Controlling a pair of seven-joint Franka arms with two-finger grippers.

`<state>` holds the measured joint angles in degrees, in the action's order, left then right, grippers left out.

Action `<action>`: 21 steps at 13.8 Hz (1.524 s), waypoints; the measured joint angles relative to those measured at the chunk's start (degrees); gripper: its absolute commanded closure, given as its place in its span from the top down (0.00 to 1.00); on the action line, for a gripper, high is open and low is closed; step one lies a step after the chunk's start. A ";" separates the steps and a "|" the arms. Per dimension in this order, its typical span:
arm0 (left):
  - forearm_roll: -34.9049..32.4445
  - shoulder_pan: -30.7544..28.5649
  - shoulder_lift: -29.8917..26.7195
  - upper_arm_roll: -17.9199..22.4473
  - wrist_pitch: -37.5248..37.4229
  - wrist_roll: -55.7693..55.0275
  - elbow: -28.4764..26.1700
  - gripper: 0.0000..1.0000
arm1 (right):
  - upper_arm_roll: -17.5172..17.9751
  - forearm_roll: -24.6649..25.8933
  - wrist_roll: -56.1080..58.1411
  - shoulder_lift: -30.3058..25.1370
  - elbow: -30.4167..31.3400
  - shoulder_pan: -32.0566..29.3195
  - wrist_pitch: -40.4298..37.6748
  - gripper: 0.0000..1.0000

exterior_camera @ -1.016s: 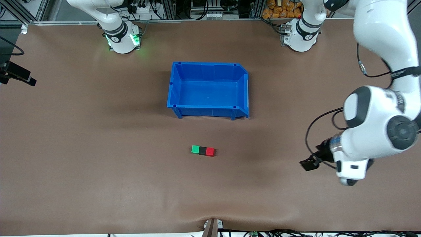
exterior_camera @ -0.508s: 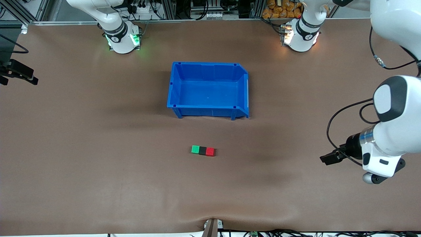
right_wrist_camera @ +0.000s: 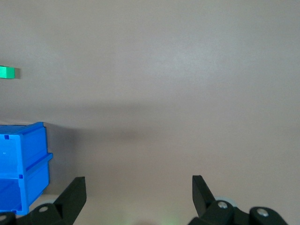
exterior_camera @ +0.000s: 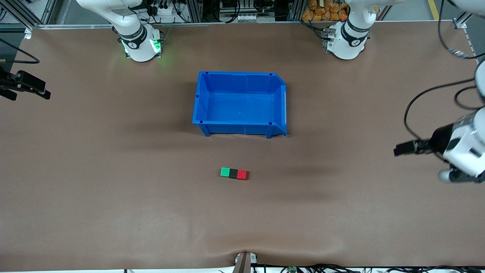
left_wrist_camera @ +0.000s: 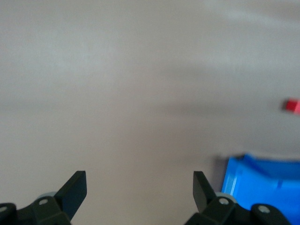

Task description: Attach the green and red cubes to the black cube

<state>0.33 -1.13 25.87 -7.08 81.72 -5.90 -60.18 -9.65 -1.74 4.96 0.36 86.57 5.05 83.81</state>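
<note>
The green cube (exterior_camera: 225, 172), the black cube (exterior_camera: 233, 173) and the red cube (exterior_camera: 242, 174) lie in one touching row on the brown table, black in the middle, nearer to the front camera than the blue bin (exterior_camera: 238, 128). My left gripper (left_wrist_camera: 139, 190) is open and empty over bare table at the left arm's end; its view catches the red cube (left_wrist_camera: 293, 106) far off. Open and empty too, my right gripper (right_wrist_camera: 138, 190) hangs over bare table at the right arm's end, with the green cube (right_wrist_camera: 7, 72) far off in its view.
The blue bin is empty and stands between the cube row and the arms' bases. One corner of the bin (left_wrist_camera: 262, 187) shows in the left wrist view and a corner of the bin (right_wrist_camera: 23, 164) in the right wrist view. The left arm's wrist (exterior_camera: 460, 159) hangs at the table's end.
The left arm has swung away from the cubes toward its own end of the table. The right arm's wrist has shifted slightly at its edge. The cube row has not moved.
</note>
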 measured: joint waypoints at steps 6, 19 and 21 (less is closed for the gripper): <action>-0.13 -0.55 -12.27 1.99 -3.84 6.24 -8.93 1.00 | 0.00 -0.34 0.00 0.71 0.24 0.11 0.02 1.00; -0.14 0.39 -34.48 5.43 2.50 12.01 -32.24 1.00 | 0.00 -2.51 -4.64 2.08 0.25 1.20 2.43 1.00; -0.14 0.46 -34.50 5.24 2.65 12.01 -31.14 1.00 | -0.05 -2.32 -4.69 2.08 0.25 1.20 1.79 1.00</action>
<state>0.19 -0.66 -8.63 -1.84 84.37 6.11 -91.31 -9.70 -4.06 0.27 2.44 86.82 6.25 85.59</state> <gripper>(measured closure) 0.000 0.000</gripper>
